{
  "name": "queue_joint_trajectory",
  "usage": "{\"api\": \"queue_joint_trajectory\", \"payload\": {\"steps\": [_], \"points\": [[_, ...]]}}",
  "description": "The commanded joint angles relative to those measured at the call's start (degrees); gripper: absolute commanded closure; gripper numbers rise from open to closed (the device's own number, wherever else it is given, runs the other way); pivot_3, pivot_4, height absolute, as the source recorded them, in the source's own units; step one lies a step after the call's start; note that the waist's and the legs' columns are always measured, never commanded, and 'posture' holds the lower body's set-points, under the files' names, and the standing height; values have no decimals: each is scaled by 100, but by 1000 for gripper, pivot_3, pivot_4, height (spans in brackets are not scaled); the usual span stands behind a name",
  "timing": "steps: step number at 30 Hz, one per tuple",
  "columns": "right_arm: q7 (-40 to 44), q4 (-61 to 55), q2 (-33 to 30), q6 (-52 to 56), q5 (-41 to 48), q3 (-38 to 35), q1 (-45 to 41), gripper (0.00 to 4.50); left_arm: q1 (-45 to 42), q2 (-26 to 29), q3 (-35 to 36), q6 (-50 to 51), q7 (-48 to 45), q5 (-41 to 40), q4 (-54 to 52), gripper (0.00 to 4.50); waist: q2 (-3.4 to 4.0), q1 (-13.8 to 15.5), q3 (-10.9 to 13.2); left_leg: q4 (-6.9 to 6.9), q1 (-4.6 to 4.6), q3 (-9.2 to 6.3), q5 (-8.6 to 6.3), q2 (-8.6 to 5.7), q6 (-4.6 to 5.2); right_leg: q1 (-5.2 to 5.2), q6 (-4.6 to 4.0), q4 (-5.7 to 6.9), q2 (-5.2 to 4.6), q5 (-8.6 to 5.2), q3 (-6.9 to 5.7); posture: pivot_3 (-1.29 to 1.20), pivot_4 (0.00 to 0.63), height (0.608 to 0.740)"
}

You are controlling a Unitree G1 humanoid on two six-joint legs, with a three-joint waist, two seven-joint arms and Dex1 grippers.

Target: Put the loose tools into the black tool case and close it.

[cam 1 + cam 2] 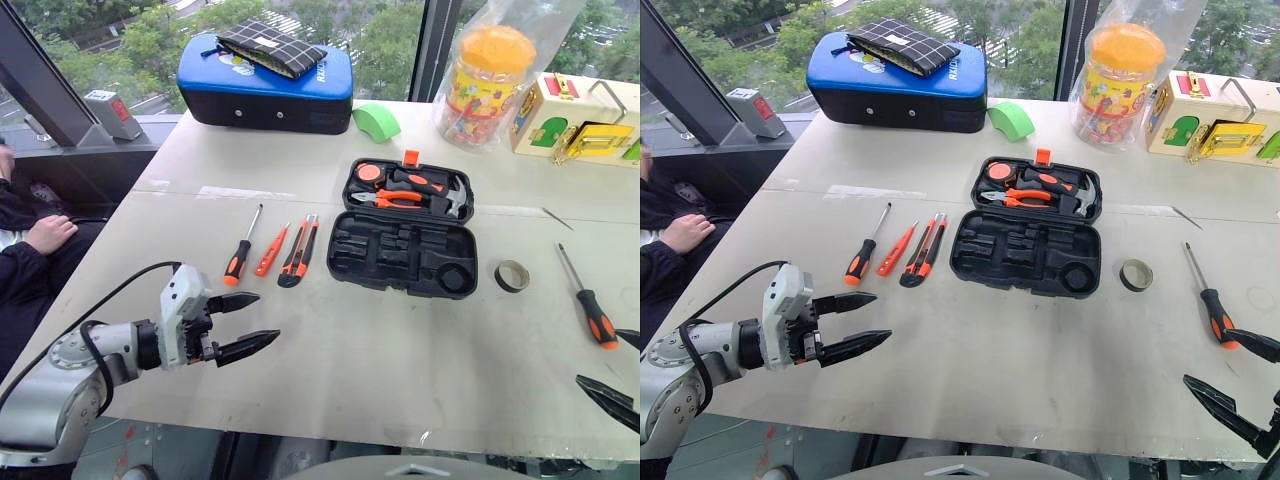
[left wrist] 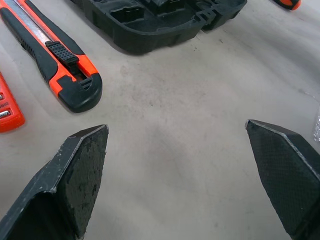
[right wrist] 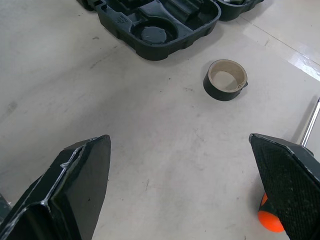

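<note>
Both grippers, left [image 1: 243, 322] and right [image 1: 1223, 371], are spread wide and empty; beside the open black tool case [image 1: 403, 238], every loose tool [image 1: 299, 250] remains unpacked, lid unclosed.

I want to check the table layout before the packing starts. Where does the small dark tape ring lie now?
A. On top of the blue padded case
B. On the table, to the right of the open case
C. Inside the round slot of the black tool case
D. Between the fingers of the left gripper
B: the tape ring lies on the bare table, apart from the open black tool case, on its right side.
</note>
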Motion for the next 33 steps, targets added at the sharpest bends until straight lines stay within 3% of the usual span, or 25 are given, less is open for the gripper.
{"api": "queue_joint_trajectory", "payload": {"steps": [1,8,11,14,19,23,31,33], "points": [[-350,-397,-128,214,270,53,-281,0,-195,-136,158,82,332,-211,-152,31,0,-1,0,0,0,0,0,0,0,0,0,0,0,0,0,0,150,740],[-763,-711,-387,616,596,595,-1043,0,-597,-876,422,625,1842,-577,-531,31,-16,10,-10,14,-2,-7,0,-1,1,4,3,3,3,6,-6,0,150,740],[-645,-829,-478,571,743,810,-1264,0,-1027,-1241,527,876,3219,-135,-376,31,-10,26,-6,13,-9,-22,1,-4,1,3,4,0,3,5,-19,0,150,740],[-524,-1039,-587,501,878,1082,-1501,0,-1540,-1262,490,1808,4479,347,-237,31,-18,2,-9,19,-8,-32,1,-5,0,4,5,12,11,6,-25,0,150,740],[-585,-1011,-662,404,807,1622,-2013,0,-2173,-1106,229,2594,4812,514,192,31,-25,-30,-10,29,0,-23,1,-7,0,4,6,32,44,6,-16,0,150,740],[-540,-874,-598,201,549,1902,-2100,0,-2608,-1038,-510,2661,4796,986,884,31,-29,11,-13,37,-2,-27,1,-10,0,4,6,37,47,6,-19,0,150,740],[-679,-1008,-482,57,417,2018,-1943,0,-2652,-959,-608,2274,4307,1228,1358,3551,-29,-9,-17,39,4,-26,2,-10,-2,2,5,54,39,5,-11,0,150,740],[-782,-1040,-419,46,396,2028,-1924,0,-2683,-909,-472,2022,4065,1188,1451,3651,-29,-8,-17,41,6,-24,2,-9,-2,2,5,60,33,5,-7,0,150,740]]}}
